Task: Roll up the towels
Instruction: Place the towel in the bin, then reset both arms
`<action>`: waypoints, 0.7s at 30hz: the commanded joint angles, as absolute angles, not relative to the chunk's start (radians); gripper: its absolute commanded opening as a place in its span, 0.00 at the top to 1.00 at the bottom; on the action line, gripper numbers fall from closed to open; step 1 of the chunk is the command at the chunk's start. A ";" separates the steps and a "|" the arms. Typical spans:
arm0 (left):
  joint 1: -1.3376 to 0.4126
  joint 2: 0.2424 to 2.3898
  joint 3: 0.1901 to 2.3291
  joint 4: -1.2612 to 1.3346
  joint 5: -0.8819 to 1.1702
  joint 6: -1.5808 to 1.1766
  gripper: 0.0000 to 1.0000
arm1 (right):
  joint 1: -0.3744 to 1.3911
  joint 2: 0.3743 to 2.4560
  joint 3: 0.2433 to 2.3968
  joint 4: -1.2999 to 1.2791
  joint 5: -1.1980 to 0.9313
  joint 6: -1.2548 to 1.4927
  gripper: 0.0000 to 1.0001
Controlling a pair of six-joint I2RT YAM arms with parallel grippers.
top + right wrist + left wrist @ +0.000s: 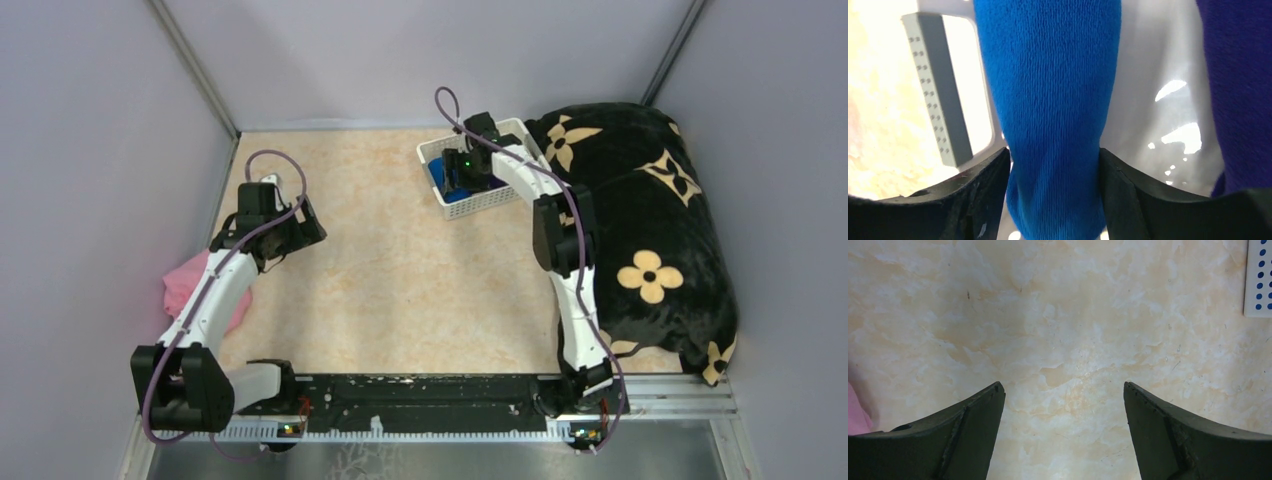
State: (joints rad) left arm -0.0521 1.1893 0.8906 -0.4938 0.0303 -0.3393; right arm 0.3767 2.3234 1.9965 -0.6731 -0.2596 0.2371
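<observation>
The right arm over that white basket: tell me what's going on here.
The right gripper is down inside the white perforated plastic basket at the far side of the table, its jaws on either side of a rolled bright blue cloth towel. A dark purple cloth towel lies beside it in the same basket. The left gripper hangs open over bare marbled tabletop, holding nothing.

Table centre (400, 270) open; basket (432, 152) and blanket (650, 230) crowd far right
</observation>
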 commanded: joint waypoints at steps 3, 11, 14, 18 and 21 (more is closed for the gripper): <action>-0.044 1.142 0.883 -0.463 0.097 -0.318 0.06 | 0.377 2.094 1.931 -0.609 -0.168 0.227 0.32; -0.045 0.994 0.885 -0.428 0.176 -0.268 0.05 | 0.377 1.715 1.650 -0.542 -0.047 0.210 0.26; -0.048 0.903 0.876 -0.426 0.198 -0.250 0.05 | 0.378 1.490 1.476 -0.498 0.029 0.204 0.24; -0.067 0.758 0.834 -0.399 0.170 -0.239 0.05 | 0.376 1.198 1.262 -0.478 0.178 0.200 0.20; -0.069 0.642 0.804 -0.395 0.135 -0.239 0.02 | 0.376 0.986 1.139 -0.472 0.267 0.198 0.16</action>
